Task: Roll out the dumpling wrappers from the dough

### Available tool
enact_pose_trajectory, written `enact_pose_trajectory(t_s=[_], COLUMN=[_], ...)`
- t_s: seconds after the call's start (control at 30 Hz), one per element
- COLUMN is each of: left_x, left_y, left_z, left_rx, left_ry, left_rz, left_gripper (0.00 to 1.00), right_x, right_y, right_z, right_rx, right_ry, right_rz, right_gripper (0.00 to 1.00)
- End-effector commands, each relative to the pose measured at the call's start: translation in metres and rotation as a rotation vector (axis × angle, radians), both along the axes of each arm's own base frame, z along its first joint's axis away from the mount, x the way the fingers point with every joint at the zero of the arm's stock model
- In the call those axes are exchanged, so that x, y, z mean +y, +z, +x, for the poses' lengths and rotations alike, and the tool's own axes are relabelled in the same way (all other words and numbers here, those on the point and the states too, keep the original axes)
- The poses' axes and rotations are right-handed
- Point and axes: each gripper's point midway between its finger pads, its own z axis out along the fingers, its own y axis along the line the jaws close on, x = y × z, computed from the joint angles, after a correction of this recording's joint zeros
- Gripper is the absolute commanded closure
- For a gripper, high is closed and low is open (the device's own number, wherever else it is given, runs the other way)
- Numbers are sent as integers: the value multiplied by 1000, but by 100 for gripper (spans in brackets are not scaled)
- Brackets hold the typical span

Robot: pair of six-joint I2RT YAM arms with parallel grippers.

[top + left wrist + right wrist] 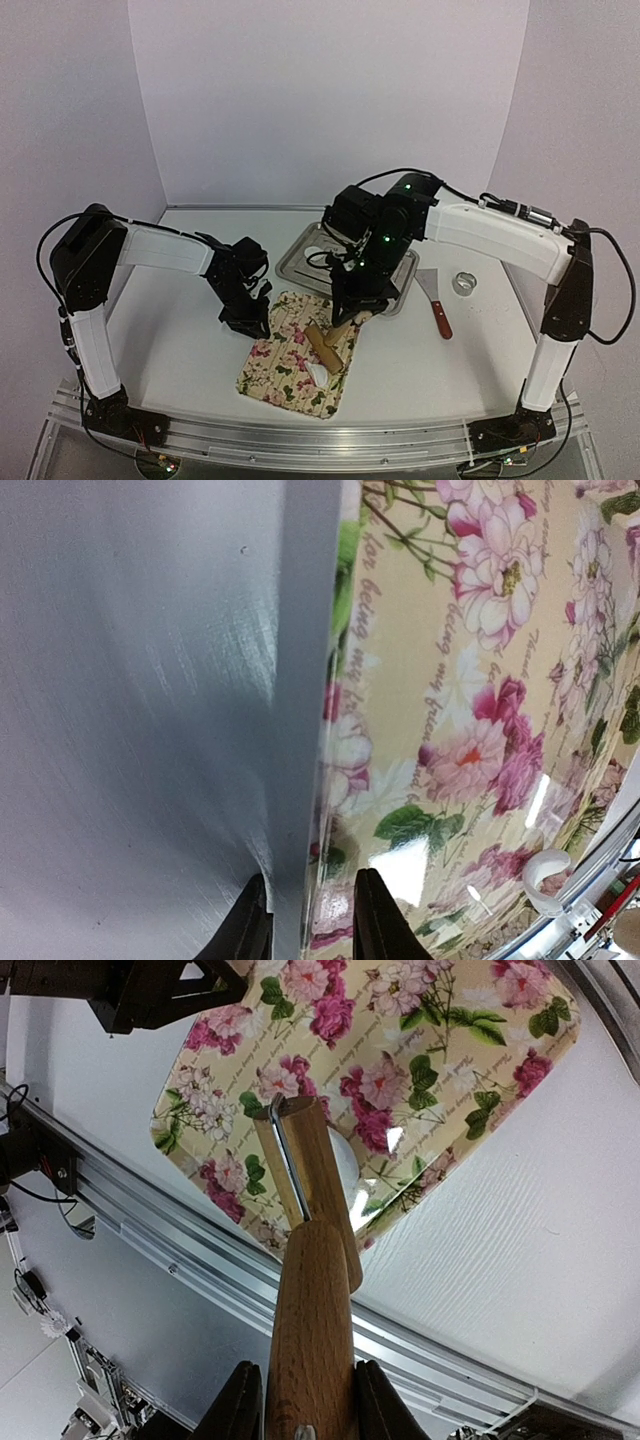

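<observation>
Top view: at frame centre the right gripper (347,318) is clamping the pin (325,347), apparently rolling the dough (318,373) on the mat (285,375); a white round wrapper is showing on the tray behind. Left wrist: the left gripper (310,925) is standing slightly parted astride the mat's edge, gripping nothing. Right wrist: the pin is lying over the dough, probably needing even forward pressure next.

A pale back wall (330,100) stood behind the table (180,350) and met a left wall (60,100) and a right wall (585,100) at plain vertical corners, so the three closed the space in. All were bare, matte and faintly lilac-white. The table top was white, with fine brush-like streaks seen up close. An aluminium rail (300,445) ran along its near edge. Light was soft and even, with mild shadows on the table.
</observation>
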Motion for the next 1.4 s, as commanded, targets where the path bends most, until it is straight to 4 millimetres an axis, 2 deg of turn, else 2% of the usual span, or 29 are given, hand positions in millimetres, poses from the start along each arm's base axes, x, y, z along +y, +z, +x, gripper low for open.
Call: enact_pose_trajectory(t_s=[0.0,0.13,0.27,0.5,0.67,0.83,1.37], left_x=[2,6,8,9,8,7,7], left_y=[1,1,-1,-1,-2,-4,-5], left_z=[4,1,-1,-2,-3,-4,-4], left_rx=[-12,-17,-12,-12,-7,0,8], left_ry=[7,10,9,8,8,5,8], left_rz=[14,22,24,24,18,15,19], left_gripper=[63,62,61,60,59,59,58], right_x=[23,20,28,30,23,27,8], right_y=[3,-14,-23,-22,-25,-19,-34], right_z=[-6,-8,-12,-15,-12,-10,-20], right_rx=[-5,-9,-25,-76,-116,-146,-107], right_ry=[76,108,192,295,330,398,539], right_rz=[44,-29,-65,-159,-226,-220,-313], right_gripper=[100,100,100,100,100,100,100])
